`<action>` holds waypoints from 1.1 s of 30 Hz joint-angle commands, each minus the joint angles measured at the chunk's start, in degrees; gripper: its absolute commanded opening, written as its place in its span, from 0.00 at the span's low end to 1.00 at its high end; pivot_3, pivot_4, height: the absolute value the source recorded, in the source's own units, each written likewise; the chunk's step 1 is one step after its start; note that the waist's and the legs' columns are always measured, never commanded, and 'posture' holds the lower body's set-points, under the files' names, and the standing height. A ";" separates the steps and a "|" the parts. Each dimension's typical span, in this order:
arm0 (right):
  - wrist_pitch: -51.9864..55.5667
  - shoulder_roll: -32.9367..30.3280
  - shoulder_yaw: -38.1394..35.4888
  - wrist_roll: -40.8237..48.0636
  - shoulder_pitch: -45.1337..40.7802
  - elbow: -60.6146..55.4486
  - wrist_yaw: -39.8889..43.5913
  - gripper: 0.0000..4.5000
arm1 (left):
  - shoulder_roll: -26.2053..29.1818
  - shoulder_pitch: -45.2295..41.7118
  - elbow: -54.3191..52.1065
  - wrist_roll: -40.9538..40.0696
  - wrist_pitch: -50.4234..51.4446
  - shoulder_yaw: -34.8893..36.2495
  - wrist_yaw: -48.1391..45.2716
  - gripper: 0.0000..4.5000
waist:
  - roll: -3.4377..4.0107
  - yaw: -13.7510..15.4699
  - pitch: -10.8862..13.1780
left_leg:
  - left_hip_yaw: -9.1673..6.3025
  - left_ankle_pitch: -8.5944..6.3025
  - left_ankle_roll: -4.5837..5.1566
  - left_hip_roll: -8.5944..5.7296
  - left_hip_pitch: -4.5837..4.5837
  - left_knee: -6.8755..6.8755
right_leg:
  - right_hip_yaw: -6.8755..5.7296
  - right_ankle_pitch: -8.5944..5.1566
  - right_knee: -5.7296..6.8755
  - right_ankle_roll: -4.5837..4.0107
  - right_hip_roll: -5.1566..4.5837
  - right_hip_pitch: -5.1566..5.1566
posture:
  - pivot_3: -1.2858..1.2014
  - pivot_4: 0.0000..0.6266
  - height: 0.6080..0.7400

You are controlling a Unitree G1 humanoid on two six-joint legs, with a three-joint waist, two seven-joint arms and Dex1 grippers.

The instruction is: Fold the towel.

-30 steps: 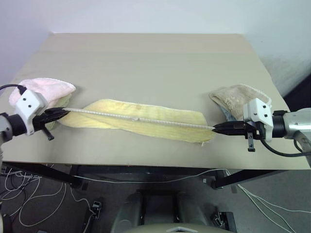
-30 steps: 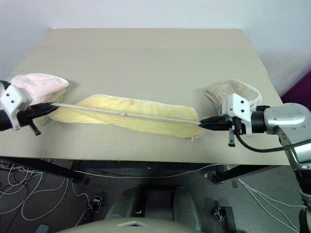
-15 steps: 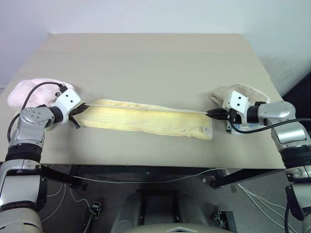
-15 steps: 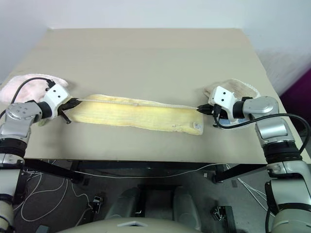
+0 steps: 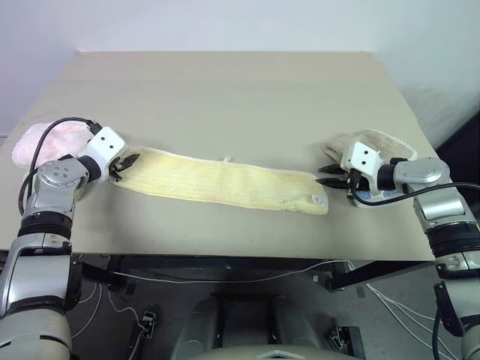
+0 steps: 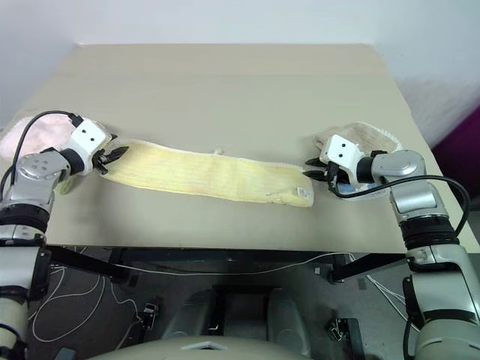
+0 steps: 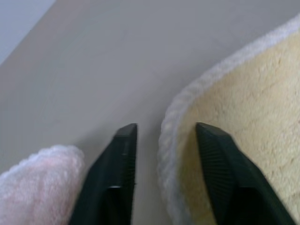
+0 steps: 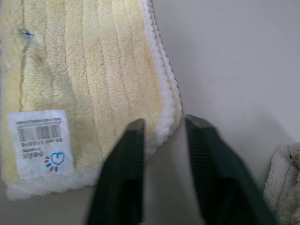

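**First fold laid down, tools released**

The pale yellow terry-cloth towel [image 5: 221,182] was seen lying flat on the beige bench [image 5: 225,90] as a long narrow strip, folded once lengthwise by the look of it. Left tool [image 5: 127,161] and right tool [image 5: 327,175] were parted at the strip's ends, clamped on nothing. Shorter crosswise folds were judged outstanding.

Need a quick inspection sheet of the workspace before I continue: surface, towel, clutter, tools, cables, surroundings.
Surface: beige table, far half bare.
Job's things: yellow towel lies flat as a long strip, white label at its right end.
Clutter: pink towel at left edge; beige towel at right.
Tools: left tool open at towel's left end; right tool open at its right end.
Cables: loose cables on the floor.
Surroundings: white wall.
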 commanded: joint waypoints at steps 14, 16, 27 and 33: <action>50.00 4.86 -29.84 39.79 20.41 -42.36 -22.24 0.95 | 1.43 7.48 -21.62 -10.39 4.17 9.00 -1.29 0.76 | -0.13 0.22 -0.09 | -0.14 0.00 -0.01 0.08 -0.05 0.01 | 0.00 0.00 -0.02 0.00 -0.11 0.04 | 0.52 0.24 1.00; 57.21 8.71 -33.41 46.68 25.57 -44.97 -27.94 0.99 | 0.35 9.95 -26.38 -13.04 6.58 8.49 -4.79 0.76 | -0.13 0.29 -0.12 | -0.14 0.00 0.00 0.05 0.00 -0.01 | 0.01 0.01 -0.02 0.00 -0.14 0.11 | 0.52 0.24 1.00; 68.14 18.80 -37.05 89.30 40.69 -45.88 -66.53 0.99 | -3.99 15.17 -41.07 -19.46 14.24 2.51 -18.84 0.76 | -0.11 -0.04 -0.13 | -0.11 0.00 0.01 0.05 0.03 -0.07 | 0.03 0.00 -0.05 -0.01 -0.15 0.12 | 0.52 0.24 1.00; 56.41 20.62 -28.80 101.00 37.82 -42.88 -85.91 0.99 | -6.36 16.36 -43.73 -18.45 14.91 0.09 -19.87 0.76 | -0.10 -0.19 -0.13 | -0.09 0.00 0.01 0.09 0.08 -0.06 | 0.05 0.00 -0.05 -0.01 -0.06 0.15 | 0.52 0.24 1.00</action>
